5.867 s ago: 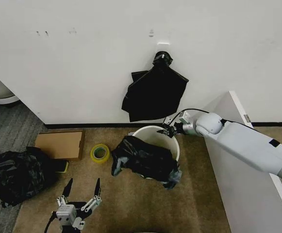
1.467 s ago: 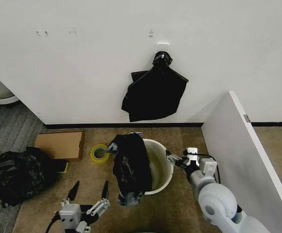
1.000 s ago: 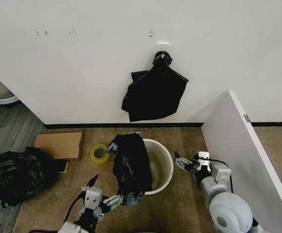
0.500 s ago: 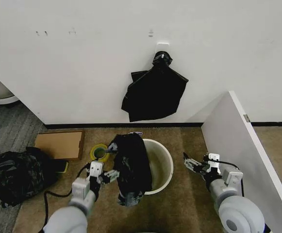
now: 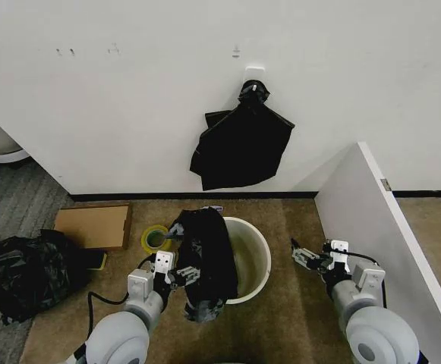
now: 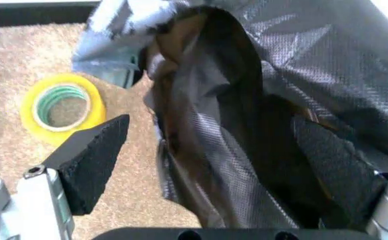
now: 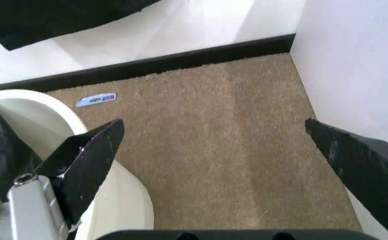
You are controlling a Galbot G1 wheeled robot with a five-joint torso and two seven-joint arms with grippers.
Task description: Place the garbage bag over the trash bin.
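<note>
Left gripper (image 5: 181, 274), fingers spread, straddles the wrinkly glossy black plastic garbage bag (image 5: 207, 258) draped over the round white plastic trash bin's (image 5: 256, 262) near-left rim. Right gripper (image 5: 305, 256), jaws spread, empty, hovers beside the bin's opposite side.

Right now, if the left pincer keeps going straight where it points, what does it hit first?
Most likely the garbage bag: the left pincer is open, with the bag's folds right between and ahead of its fingers, draped over the trash bin rim. Contact depth is unclear.
</note>
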